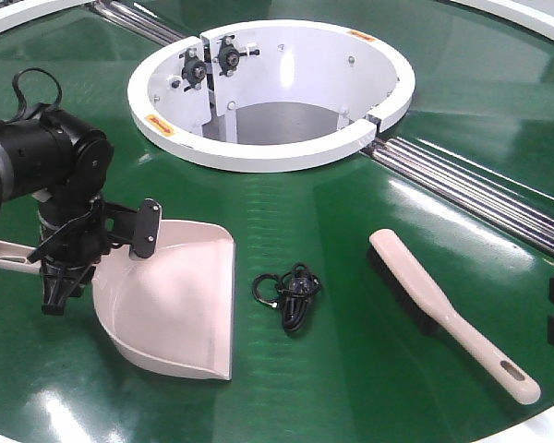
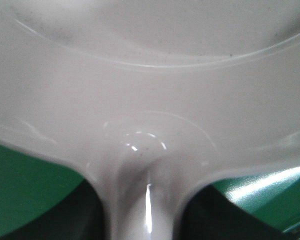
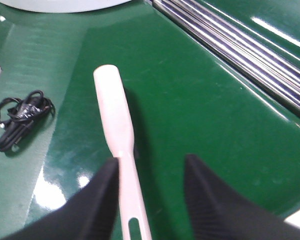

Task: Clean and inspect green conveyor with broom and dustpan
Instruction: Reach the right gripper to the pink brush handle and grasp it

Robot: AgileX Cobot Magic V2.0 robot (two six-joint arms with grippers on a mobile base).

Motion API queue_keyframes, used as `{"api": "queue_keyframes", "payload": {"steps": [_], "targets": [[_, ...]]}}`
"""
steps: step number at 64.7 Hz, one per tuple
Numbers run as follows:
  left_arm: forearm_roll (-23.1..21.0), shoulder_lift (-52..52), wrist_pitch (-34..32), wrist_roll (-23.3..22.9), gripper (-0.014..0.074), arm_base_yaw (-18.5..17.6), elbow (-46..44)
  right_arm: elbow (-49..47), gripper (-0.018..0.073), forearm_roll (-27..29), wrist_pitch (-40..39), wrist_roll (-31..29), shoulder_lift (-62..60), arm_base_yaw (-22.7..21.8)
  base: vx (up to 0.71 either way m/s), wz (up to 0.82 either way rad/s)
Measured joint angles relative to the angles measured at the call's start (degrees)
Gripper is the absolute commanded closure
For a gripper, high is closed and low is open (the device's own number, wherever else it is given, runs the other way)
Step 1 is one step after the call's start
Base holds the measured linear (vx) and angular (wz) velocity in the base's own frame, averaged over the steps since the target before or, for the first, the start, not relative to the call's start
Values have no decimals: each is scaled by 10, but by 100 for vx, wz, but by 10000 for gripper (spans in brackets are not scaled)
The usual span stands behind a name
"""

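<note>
it seems the grasping step: left fingers (image 1: 55, 291) closed on the dustpan (image 1: 180, 305) handle at the left edge of the desk (image 1: 351, 388), right fingers (image 3: 95, 210) spread astride the broom (image 1: 425, 286) handle; next the right must close.

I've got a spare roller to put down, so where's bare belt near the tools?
Bare green conveyor lies between the cable bundle and the broom, and between broom and rollers. Crowded around the dustpan.
</note>
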Motion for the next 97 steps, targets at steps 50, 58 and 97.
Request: {"api": "queue_keyframes", "payload": {"steps": [50,58,97], "targets": [[0,0,-1,0,604,0,0,-234,67,-40,212,6,343,111,0,0],[0,0,-1,0,604,0,0,-249,67,-43,215,6,385,111,0,0],[0,0,-1,0,604,0,0,-252,76,-62,211,4,554,111,0,0]]}}
